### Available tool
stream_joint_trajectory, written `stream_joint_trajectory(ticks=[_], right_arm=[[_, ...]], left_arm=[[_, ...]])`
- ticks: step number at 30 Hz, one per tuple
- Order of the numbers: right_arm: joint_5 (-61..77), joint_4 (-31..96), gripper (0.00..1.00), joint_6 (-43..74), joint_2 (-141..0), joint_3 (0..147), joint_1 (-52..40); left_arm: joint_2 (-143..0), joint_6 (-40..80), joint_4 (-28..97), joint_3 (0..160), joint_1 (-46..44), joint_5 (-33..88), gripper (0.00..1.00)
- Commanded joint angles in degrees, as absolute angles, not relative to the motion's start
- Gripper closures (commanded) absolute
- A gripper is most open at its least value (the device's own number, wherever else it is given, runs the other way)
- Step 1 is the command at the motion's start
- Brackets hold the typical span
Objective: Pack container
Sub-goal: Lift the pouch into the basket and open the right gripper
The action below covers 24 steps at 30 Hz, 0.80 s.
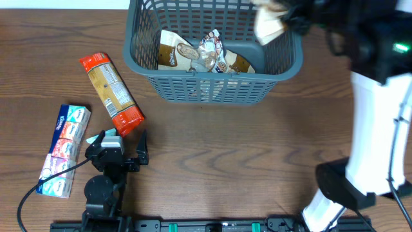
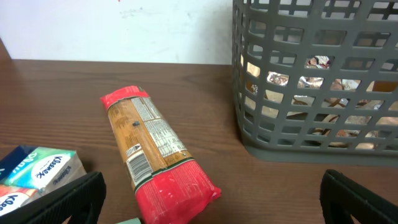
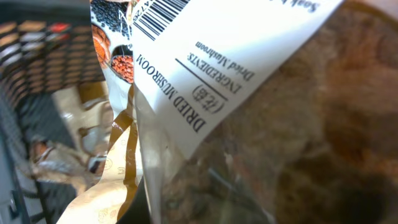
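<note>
The dark grey lattice container (image 1: 212,87) stands at the back middle of the table and holds brown-and-white packets (image 1: 193,55). My right gripper (image 1: 286,16) is over its back right corner, shut on a clear bag of dried mushrooms (image 3: 267,124) with a white label. The bag fills the right wrist view and hides the fingers. My left gripper (image 1: 122,145) is open and empty, low over the table, just in front of a red-ended packet (image 2: 152,155) lying left of the container (image 2: 311,81).
A row of blue and white tissue packs (image 1: 64,148) lies at the left, also at the left edge of the left wrist view (image 2: 34,177). The right arm's white links show at the right. Wood tabletop lies between.
</note>
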State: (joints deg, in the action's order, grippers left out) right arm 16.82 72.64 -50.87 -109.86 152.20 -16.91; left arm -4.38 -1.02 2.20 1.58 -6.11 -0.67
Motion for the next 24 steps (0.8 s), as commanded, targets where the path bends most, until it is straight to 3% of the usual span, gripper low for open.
stream_joint_trajectory(ticks=[1,5,16,17,18,19,21,24], right_arm=[[18.3,73.2,0.99,-60.9,-115.5,149.8,-20.6],[22.0,73.6,0.99,-65.3,-121.9,149.1,-23.0],[28.4,76.2,0.98,-61.7,-138.0,149.1,-26.3],[28.3,76.7,0.89,-60.7,-138.5,149.1,-26.3],[28.3,77.0,0.72,-59.4,-138.7,149.1,-26.4],[28.3,77.1,0.46,-57.3,-138.7,149.1,-26.3],[28.3,77.1,0.37,-54.7,-138.1,149.2,-26.3],[28.3,77.1,0.35,-53.8,-135.1,149.3,-25.8]], left_arm=[[-4.4,-0.1,4.0,0.3,-6.3,-2.0,0.01],[-4.4,-0.1,4.0,0.3,-6.3,-2.0,0.01],[-4.4,-0.1,4.0,0.3,-6.3,-2.0,0.01],[-4.4,-0.1,4.0,0.3,-6.3,-2.0,0.01],[-4.4,-0.1,4.0,0.3,-6.3,-2.0,0.01],[-4.4,-0.1,4.0,0.3,-6.3,-2.0,0.01],[-4.4,-0.1,4.0,0.3,-6.3,-2.0,0.01],[-4.4,-0.1,4.1,0.3,-6.3,-2.0,0.01]])
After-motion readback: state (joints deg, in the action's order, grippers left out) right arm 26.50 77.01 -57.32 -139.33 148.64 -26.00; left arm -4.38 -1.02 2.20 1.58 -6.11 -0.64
